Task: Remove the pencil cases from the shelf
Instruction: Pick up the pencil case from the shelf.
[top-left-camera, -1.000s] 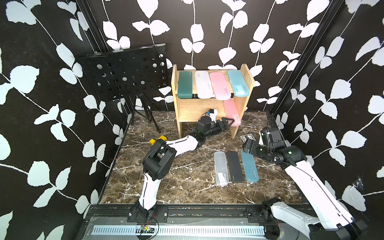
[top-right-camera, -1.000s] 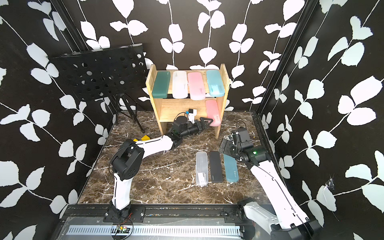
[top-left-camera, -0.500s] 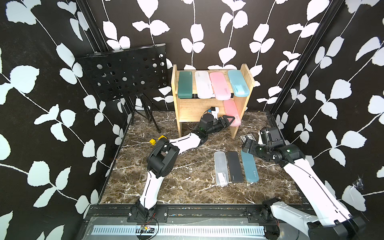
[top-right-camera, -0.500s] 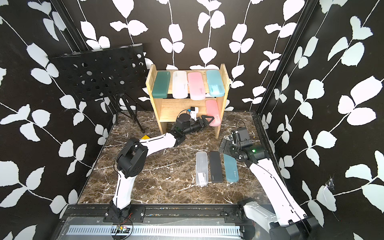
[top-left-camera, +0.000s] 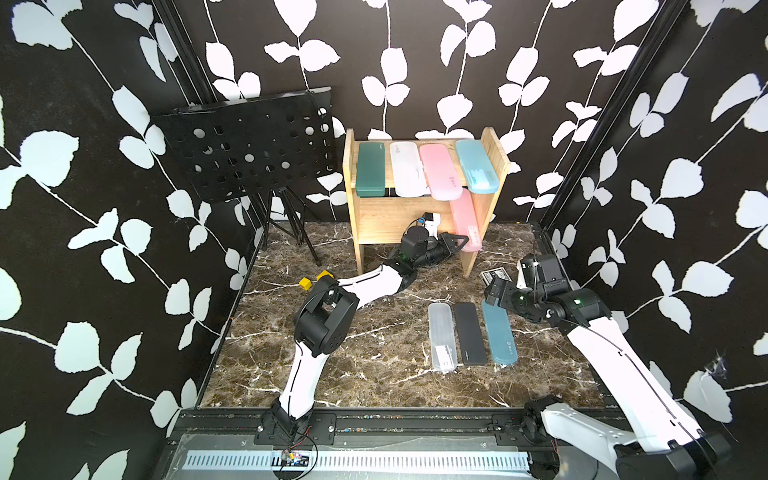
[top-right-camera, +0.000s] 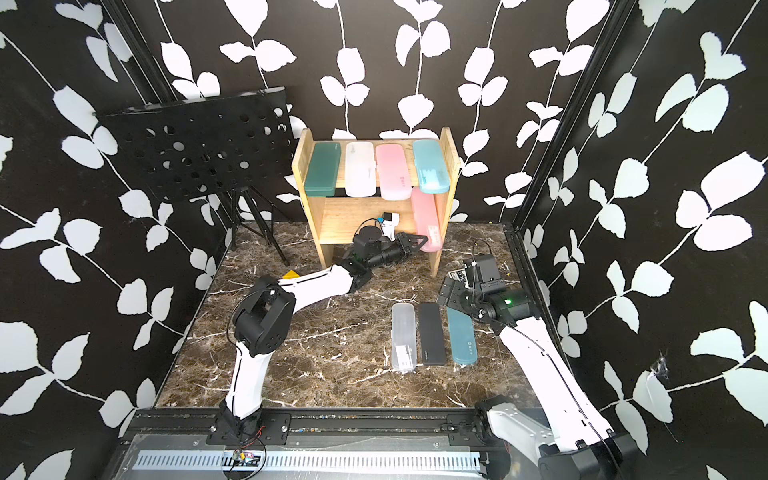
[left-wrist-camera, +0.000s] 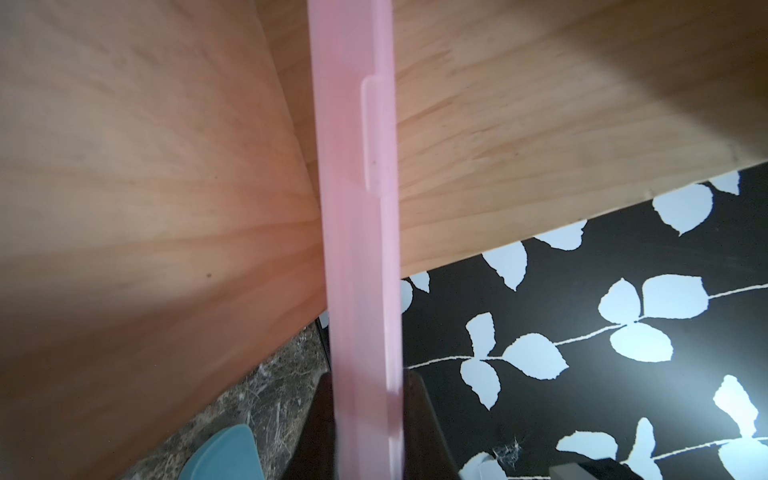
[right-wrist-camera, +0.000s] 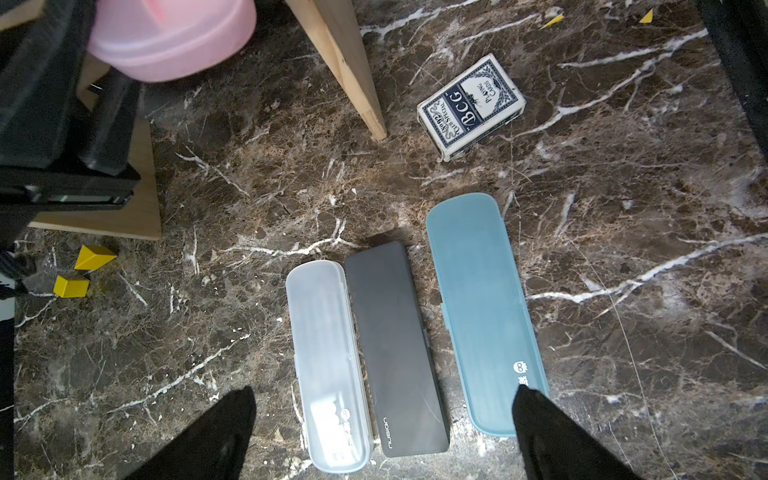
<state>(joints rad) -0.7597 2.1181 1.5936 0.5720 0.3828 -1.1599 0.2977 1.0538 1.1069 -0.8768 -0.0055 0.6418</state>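
Right, the left gripper (top-left-camera: 458, 242) is clamped on the lower pink case (top-left-camera: 466, 218). In the left wrist view both fingers (left-wrist-camera: 422, 419) press its flat faces, with the thin latch edge facing the camera. That case sits in the bottom tier of the shelf (top-left-camera: 395, 218), at the 3 o'clock end. It is tilted against the side panel, and its gripped end pokes out past the front edge.

The shelf stands at 12 o'clock on the marble table (top-left-camera: 365, 374). Its top tier holds four cases lying side by side, from 9 to 3 o'clock:
- dark green case (top-left-camera: 370, 168)
- white frosted case (top-left-camera: 409, 168)
- upper pink case (top-left-camera: 440, 171)
- light blue case (top-left-camera: 476, 166)

There is a parallel row flat on the table at 4 o'clock. The clear frosted case (right-wrist-camera: 326, 365) touches the black case (right-wrist-camera: 395, 349), and the teal case (right-wrist-camera: 482, 311) lies just beside them.

The right gripper (right-wrist-camera: 384, 397) hangs near the teal case's 12 o'clock end. Its fingers (right-wrist-camera: 216, 436) are spread wide and hold nothing.

The card box (right-wrist-camera: 471, 106) is at 2 o'clock, the two yellow blocks (top-left-camera: 306, 283) are at 10 o'clock, and the music stand (top-left-camera: 249, 149) is at 11 o'clock.
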